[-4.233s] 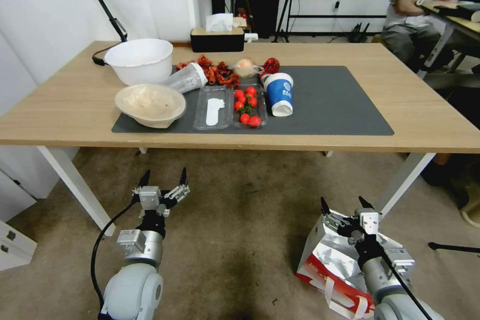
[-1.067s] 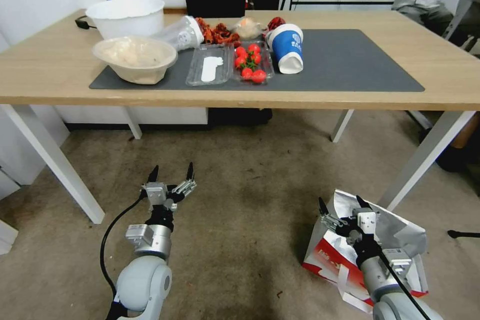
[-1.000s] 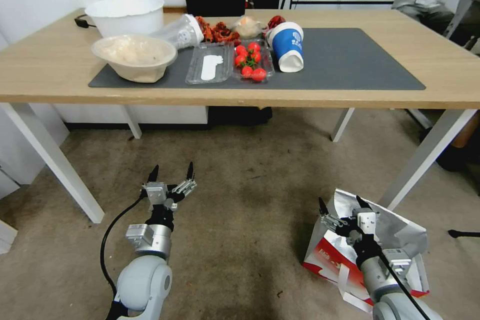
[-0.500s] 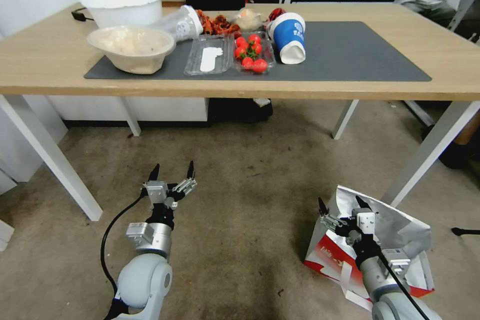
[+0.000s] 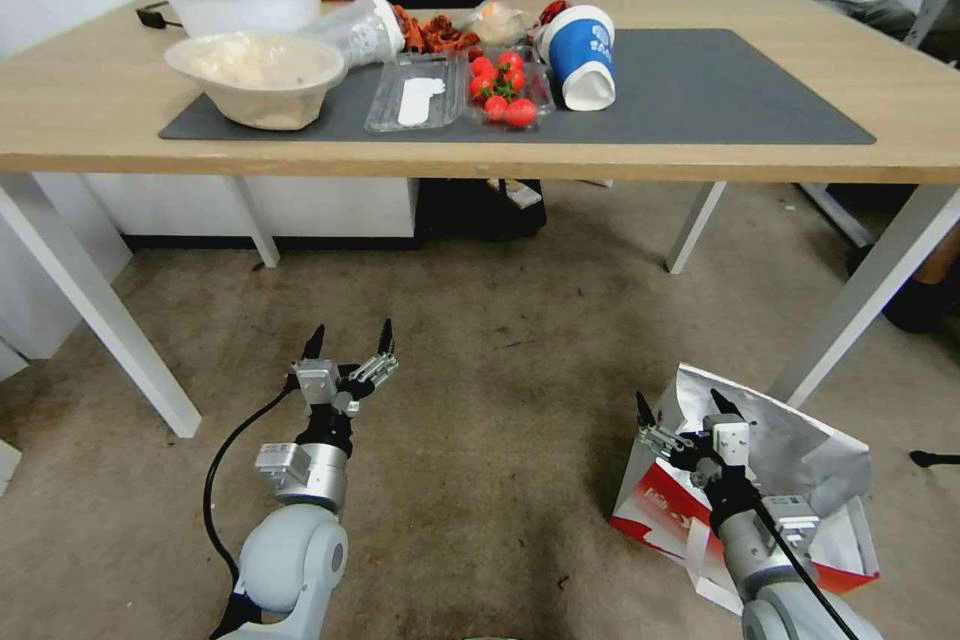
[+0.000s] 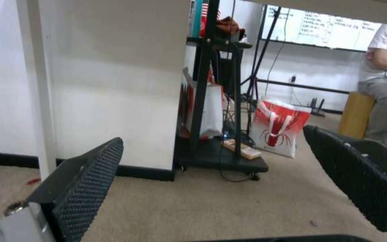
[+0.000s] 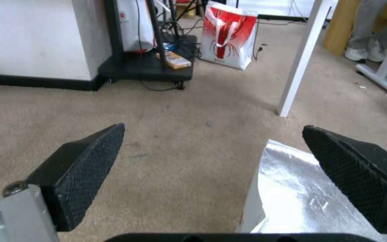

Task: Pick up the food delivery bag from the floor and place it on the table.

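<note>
Right claw [image 5: 681,412] spread wide above bag [image 5: 800,455], empty.

The wooden surface [image 5: 820,158] carries a dark grey mat [image 5: 720,90] crowded with bowls, tomatoes and a cup. The food delivery bag [image 5: 800,450] sits on the carpeted floor [image 5: 500,320].

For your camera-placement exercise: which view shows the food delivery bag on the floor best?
The head view: the food delivery bag shows whole, foil lining, red edge and strap, beside the table leg. The right wrist view catches just a foil corner. The left wrist view faces elsewhere.
</note>
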